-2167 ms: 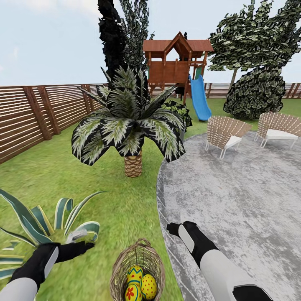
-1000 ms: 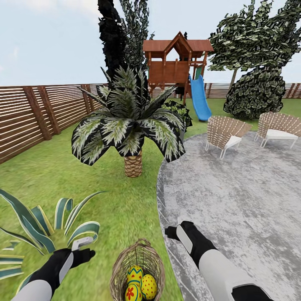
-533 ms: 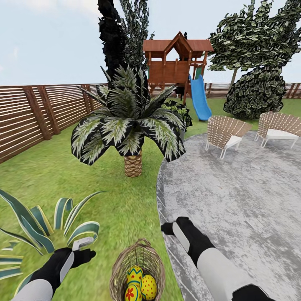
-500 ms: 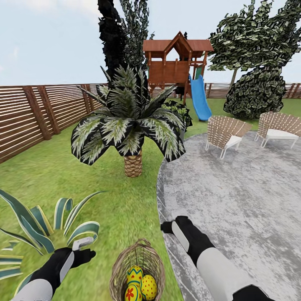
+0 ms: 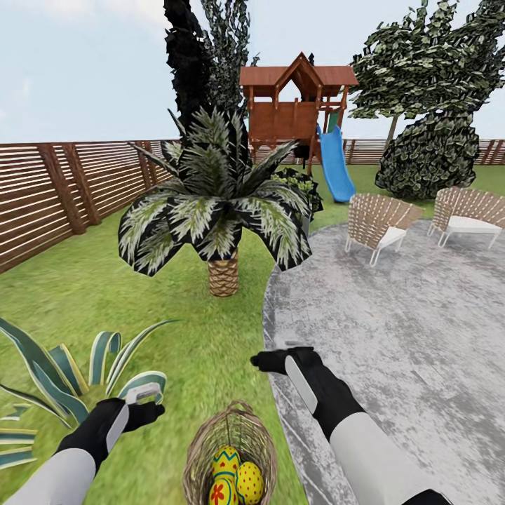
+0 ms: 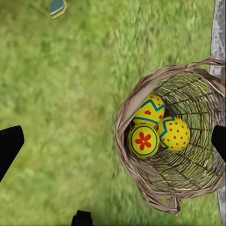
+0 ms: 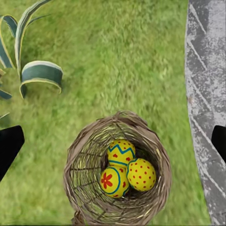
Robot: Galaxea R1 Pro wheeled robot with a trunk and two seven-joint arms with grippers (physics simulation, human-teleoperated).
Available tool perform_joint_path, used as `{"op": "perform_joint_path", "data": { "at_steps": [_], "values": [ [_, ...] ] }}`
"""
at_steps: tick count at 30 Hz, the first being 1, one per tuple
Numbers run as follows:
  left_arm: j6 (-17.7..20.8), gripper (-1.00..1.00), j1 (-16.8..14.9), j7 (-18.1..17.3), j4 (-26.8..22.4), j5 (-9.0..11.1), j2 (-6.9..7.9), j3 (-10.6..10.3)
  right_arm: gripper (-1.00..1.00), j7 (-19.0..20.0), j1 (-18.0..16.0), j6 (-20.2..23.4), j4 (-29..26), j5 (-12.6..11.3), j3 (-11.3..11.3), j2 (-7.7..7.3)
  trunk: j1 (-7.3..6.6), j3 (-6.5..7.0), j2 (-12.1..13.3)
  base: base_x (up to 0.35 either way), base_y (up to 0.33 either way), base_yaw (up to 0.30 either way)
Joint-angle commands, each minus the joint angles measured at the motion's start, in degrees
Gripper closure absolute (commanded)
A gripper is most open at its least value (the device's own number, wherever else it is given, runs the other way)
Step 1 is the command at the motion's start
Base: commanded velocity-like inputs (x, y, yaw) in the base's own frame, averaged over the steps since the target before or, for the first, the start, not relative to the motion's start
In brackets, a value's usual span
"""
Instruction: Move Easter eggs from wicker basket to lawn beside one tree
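Both jaws gape above the wicker basket (image 7: 117, 172) on the lawn (image 5: 84, 294).

The basket (image 5: 229, 456) sits on the grass (image 5: 84, 294) with its top wide open, so a hand can come straight down to the eggs (image 5: 231, 473). The eggs lie close together at the bottom, with woven walls all around them. A spiky plant (image 5: 63, 372) stands close on the left. The palm (image 5: 223, 273) stands farther ahead. Open grass lies between them. The stone patio (image 5: 407, 337) on the right is bare near the basket.
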Motion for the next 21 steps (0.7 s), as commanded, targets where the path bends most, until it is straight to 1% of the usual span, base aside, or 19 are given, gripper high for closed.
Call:
{"op": "perform_joint_path", "data": {
  "at_steps": [1,2,5,10,14,17,21],
  "values": [
    [0.35,-1.00,-0.04,-0.30,-0.09,-0.11,-0.07,0.34,-1.00,0.61,-0.05,0.16,-0.11,-0.43,0.08,0.00,0.25,-0.29,-0.51,0.000,0.000,0.000],
    [0.33,-1.00,-0.05,-0.30,-0.09,-0.11,-0.15,0.37,-1.00,2.40,-0.04,0.09,-0.17,-0.28,0.07,0.00,0.47,-0.46,-0.91,0.000,0.000,0.000],
    [0.34,-1.00,-0.06,-0.30,-0.07,-0.11,-0.37,0.47,-1.00,5.68,-0.04,-0.07,-0.25,-0.10,-0.01,0.00,1.12,-1.00,-2.11,0.000,0.000,0.000],
    [0.21,-1.00,-0.08,-0.30,0.13,-0.11,-1.11,0.53,-1.00,8.38,-0.04,-0.20,-0.61,-0.41,-0.15,-0.07,2.22,-1.90,-4.12,0.000,0.000,0.000],
    [-0.89,-1.00,-0.07,-0.22,0.41,-0.21,-2.24,0.54,-1.00,11.08,-0.04,-0.24,-1.69,-0.67,-0.28,-1.79,3.10,-2.62,-5.72,0.000,0.000,0.000],
    [-1.71,-1.00,-0.07,-0.21,0.49,-0.27,-2.52,0.49,-1.00,13.18,-0.04,-0.30,-1.89,-0.71,-0.39,-2.27,3.76,-3.16,-6.92,0.000,0.000,0.000],
    [-1.97,-1.00,-0.07,-0.21,0.52,-0.29,-2.59,0.46,-1.00,13.96,-0.04,-0.27,-1.95,-0.72,-0.44,-2.81,4.64,-3.88,-8.53,0.000,0.000,0.000]
  ]
}}
